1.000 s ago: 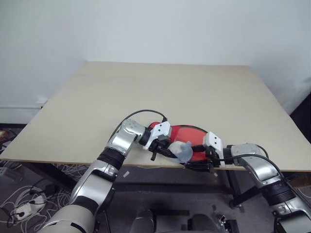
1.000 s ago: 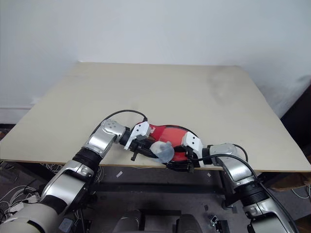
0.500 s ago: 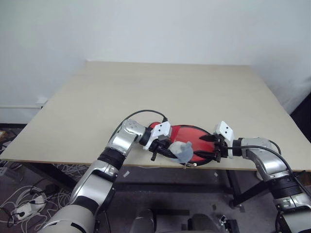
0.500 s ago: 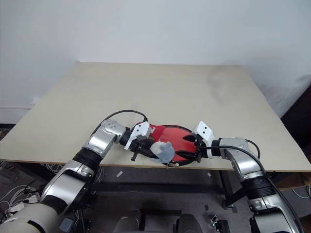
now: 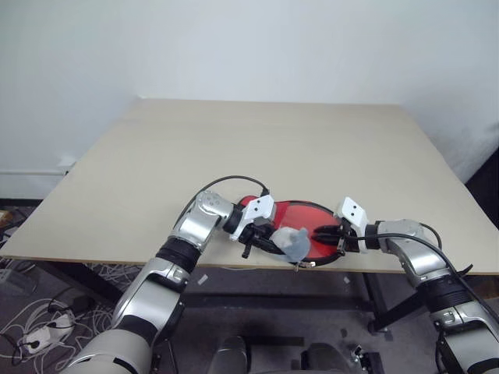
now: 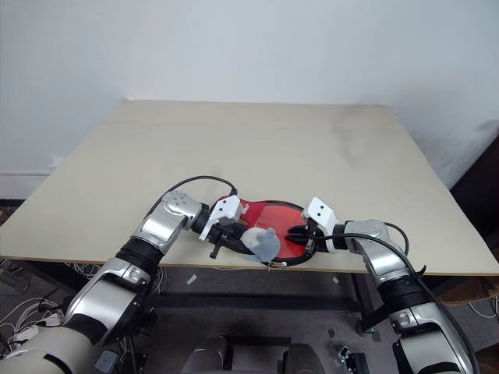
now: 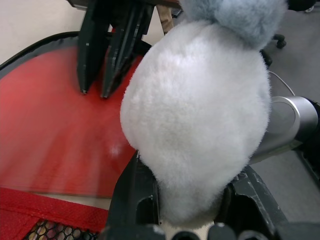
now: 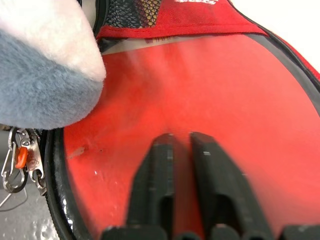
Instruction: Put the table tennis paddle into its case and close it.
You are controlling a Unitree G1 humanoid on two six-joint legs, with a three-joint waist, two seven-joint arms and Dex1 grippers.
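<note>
— Red panel under clear plastic: that is the case (image 5: 300, 231), lying flat at the near edge of the bench (image 5: 265, 148), between my two arms. Confirm its edging?

— Black zipper edging runs round it. In the right wrist view a metal zipper pull (image 8: 22, 162) with an orange bead hangs at the rim, at the case's near edge.

— State of my right gripper (image 8: 181, 142)?

— Fingers drawn together, side by side, tips resting on the clear plastic over the red. Nothing sits between them.

— And my left gripper (image 7: 187, 210)?

— Closed on a fluffy white and grey-blue pompom (image 5: 295, 243), which bulges out past the fingers. It sits at the narrow end of the case, over the bench's near edge.

— Location of the table tennis paddle?

— I cannot tell it apart from the red panel; a round red face fills the case under the plastic, and no handle can be made out.

— Anything else at the narrow end?

— Red fabric trim and black mesh (image 8: 150, 7) at the case's neck.
</note>
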